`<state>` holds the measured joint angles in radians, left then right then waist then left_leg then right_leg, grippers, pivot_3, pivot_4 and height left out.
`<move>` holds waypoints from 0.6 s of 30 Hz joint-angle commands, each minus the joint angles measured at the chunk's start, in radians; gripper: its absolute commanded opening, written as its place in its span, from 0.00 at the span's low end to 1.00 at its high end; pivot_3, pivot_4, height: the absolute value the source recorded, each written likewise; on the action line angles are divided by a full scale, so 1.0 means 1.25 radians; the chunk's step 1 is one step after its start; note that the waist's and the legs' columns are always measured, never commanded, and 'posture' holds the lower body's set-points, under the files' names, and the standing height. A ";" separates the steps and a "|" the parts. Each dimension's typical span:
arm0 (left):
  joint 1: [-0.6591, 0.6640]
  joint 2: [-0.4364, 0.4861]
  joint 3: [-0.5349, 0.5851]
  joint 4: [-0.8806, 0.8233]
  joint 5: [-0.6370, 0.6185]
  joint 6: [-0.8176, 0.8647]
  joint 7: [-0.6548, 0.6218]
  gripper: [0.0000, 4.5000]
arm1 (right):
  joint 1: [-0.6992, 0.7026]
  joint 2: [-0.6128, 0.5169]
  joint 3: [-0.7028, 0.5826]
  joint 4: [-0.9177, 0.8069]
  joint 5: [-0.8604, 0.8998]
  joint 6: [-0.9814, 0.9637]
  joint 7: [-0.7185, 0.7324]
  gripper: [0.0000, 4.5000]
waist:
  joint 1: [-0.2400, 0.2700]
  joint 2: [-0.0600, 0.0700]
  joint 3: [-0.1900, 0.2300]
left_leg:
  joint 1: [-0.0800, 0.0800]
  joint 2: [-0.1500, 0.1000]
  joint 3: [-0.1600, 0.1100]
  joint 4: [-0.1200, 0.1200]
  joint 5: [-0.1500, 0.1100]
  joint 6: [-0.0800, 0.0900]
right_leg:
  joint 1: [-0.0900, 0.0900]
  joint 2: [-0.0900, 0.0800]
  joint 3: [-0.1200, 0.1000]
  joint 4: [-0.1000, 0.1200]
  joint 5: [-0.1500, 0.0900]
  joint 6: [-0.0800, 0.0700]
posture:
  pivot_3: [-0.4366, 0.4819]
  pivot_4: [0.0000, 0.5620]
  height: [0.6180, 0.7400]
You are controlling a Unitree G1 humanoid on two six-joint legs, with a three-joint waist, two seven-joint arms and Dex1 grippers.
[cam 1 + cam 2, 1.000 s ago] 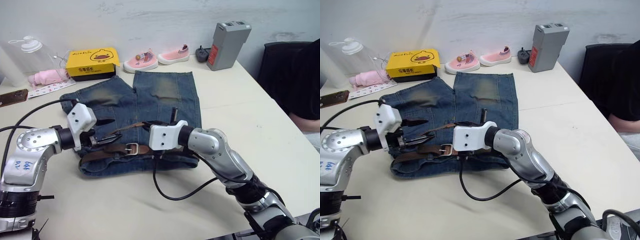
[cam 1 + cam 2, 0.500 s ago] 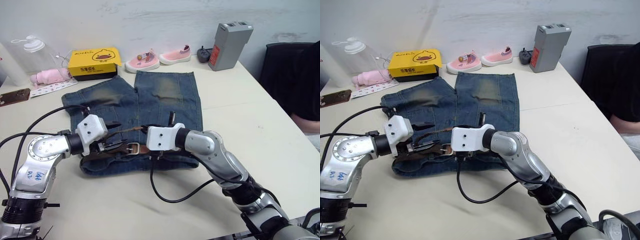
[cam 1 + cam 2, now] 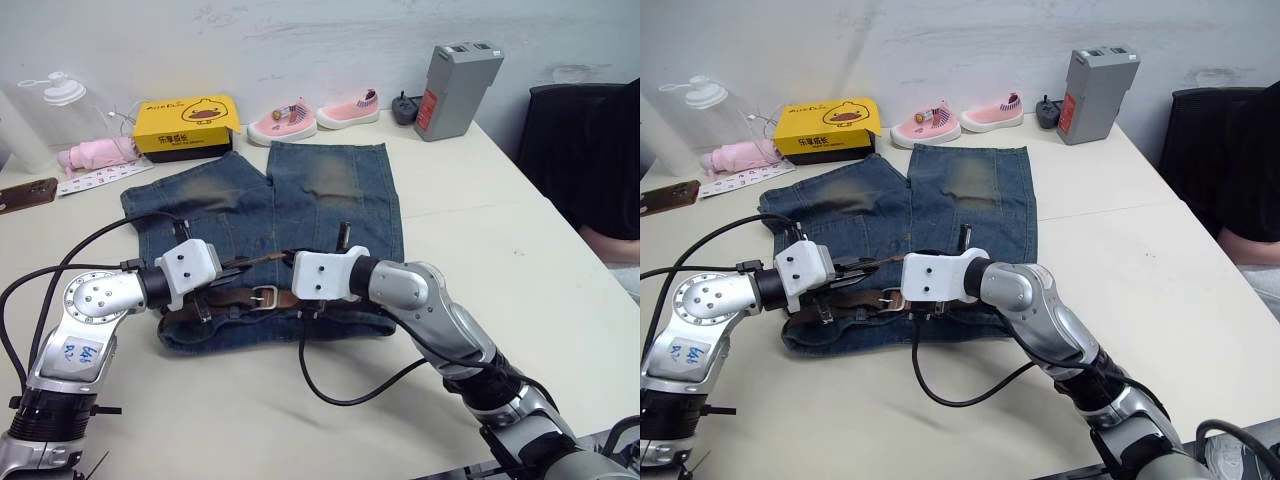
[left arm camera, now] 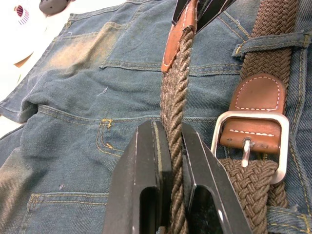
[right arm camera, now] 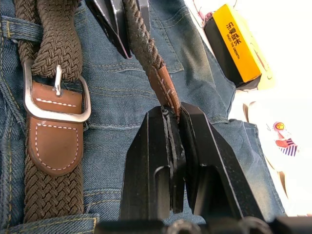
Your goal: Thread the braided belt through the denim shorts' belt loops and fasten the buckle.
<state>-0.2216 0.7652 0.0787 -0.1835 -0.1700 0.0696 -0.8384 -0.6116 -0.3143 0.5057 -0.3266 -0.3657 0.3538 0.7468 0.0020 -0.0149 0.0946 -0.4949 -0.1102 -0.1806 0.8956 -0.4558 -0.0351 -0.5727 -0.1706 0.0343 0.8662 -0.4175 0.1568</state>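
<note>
My left pincer pinches the belt mid-braid; my right pincer pinches its leather tip, buckle beside both on the shorts. Braid is floppy; grip the stiffer tip.

One belt, one shorts, two shoes.

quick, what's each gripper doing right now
Left gripper: closed on the woven part of the belt.
Right gripper: closed on the belt's leather tip.
</note>
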 commanded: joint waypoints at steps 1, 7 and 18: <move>0.012 -0.004 0.036 -0.014 -0.001 -0.007 0.029 0.01 | -0.006 0.010 0.000 -0.036 0.004 0.002 0.002 0.00 | 0.000 0.000 0.000 | 0.000 0.000 0.000 0.000 0.000 0.000 | 0.000 0.000 0.000 0.000 0.000 0.000 | 0.48 0.27 0.15; 0.017 -0.014 0.077 -0.008 -0.026 0.007 0.056 0.00 | 0.015 0.043 -0.026 -0.069 0.042 0.057 -0.001 0.35 | -0.001 0.000 0.000 | 0.000 0.000 0.000 0.000 0.000 0.000 | 0.000 0.000 0.000 0.000 0.000 0.000 | 0.48 0.27 0.15; -0.033 -0.036 0.140 -0.051 -0.118 0.128 0.105 0.00 | 0.084 -0.019 0.040 -0.086 0.022 0.032 0.025 0.97 | 0.000 0.000 0.000 | 0.000 0.000 0.000 0.000 0.000 0.000 | 0.001 0.000 0.000 0.000 0.000 0.000 | 0.48 0.27 0.15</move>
<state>-0.2399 0.7170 0.2182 -0.2001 -0.2911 0.2171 -0.7219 -0.5134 -0.3318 0.5375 -0.4243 -0.3248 0.4310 0.7818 0.0022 -0.0154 0.0944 -0.4946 -0.1102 -0.1810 0.8959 -0.4558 -0.0351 -0.5721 -0.1708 0.0342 0.8658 -0.4173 0.1573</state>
